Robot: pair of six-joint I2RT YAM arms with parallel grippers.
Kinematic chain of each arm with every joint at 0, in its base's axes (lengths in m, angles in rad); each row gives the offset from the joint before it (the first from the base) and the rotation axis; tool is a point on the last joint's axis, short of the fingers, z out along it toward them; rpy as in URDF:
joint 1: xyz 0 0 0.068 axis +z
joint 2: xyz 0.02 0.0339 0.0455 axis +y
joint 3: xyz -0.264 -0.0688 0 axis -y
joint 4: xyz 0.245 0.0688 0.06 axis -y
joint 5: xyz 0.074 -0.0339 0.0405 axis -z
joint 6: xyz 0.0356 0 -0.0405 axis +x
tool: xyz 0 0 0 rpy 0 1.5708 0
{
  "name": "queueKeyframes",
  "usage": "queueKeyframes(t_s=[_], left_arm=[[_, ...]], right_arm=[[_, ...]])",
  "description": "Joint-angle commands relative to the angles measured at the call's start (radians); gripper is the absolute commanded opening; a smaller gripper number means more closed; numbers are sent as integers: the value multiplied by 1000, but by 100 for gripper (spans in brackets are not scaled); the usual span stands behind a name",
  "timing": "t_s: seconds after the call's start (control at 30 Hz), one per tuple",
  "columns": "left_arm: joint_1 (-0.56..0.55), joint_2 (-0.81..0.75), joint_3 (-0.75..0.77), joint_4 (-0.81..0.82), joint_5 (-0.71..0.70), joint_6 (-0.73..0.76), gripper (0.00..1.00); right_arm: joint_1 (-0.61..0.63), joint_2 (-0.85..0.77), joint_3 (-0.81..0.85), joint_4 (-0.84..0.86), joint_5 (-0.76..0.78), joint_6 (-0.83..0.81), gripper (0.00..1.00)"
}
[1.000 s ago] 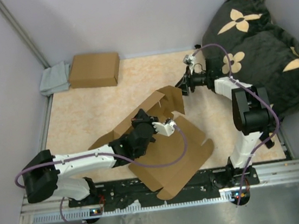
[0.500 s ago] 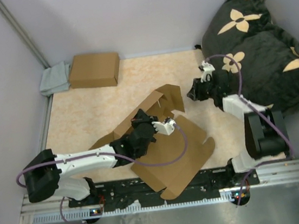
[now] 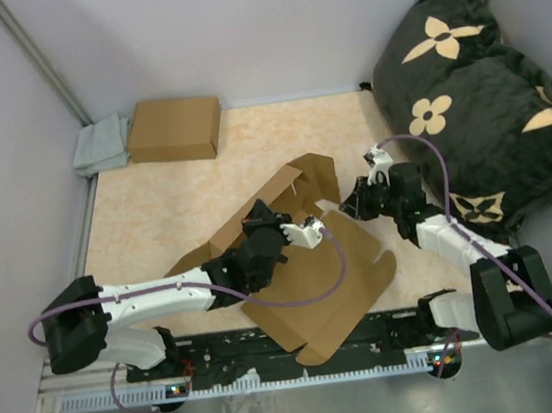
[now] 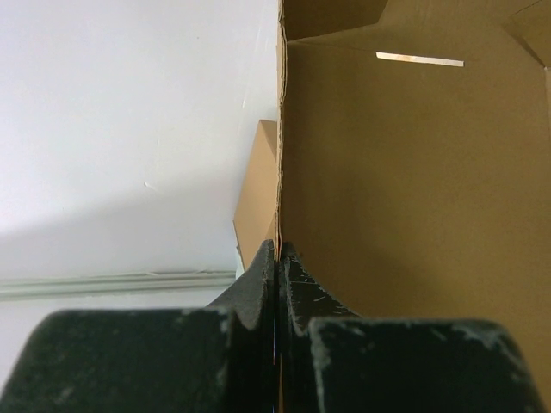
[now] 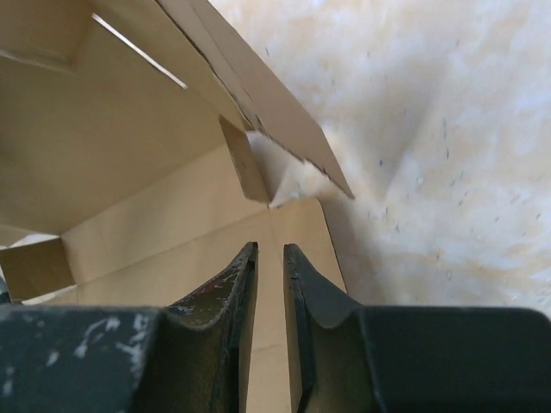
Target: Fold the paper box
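The paper box [image 3: 348,263] lies partly unfolded in the middle of the table, its back wall and a side flap [image 3: 315,181] standing up. My left gripper [image 3: 258,227] is shut on the edge of a raised box wall; in the left wrist view the fingertips [image 4: 279,249] pinch the cardboard edge [image 4: 405,189]. My right gripper [image 3: 349,204] hovers at the box's right side by the raised flap. In the right wrist view its jaws [image 5: 269,249] stand a narrow gap apart with nothing between them, above the flat panel [image 5: 146,206].
A smooth closed brown carton [image 3: 175,129] and a grey cloth [image 3: 100,145] lie at the back left. A black cushion with tan flowers [image 3: 472,82] fills the right side. Grey walls enclose the table. The carton also shows in the left wrist view [image 4: 256,202].
My right arm has swung from the back of the table down and nearer, to the box's right side. The box has shifted slightly. The left gripper has kept its hold.
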Motion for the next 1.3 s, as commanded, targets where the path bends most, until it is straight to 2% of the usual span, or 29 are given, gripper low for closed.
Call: queueKeyframes(t_s=[0.0, 0.47, 0.67, 1.0, 1.27], left_arm=[[-8, -48, -13, 47, -27, 5, 0], [-11, -116, -42, 37, 1, -17, 0], [-20, -157, -58, -31, 53, -64, 0], [-31, -217, -60, -184, 160, -164, 0], [-32, -129, -58, -218, 127, -166, 0]], right_arm=[[2, 59, -11, 27, -26, 28, 19], [11, 271, -11, 106, -7, 86, 19], [12, 333, -5, 132, 21, 110, 18], [9, 336, 43, 101, 55, 108, 21], [6, 321, 116, 14, 58, 80, 23]])
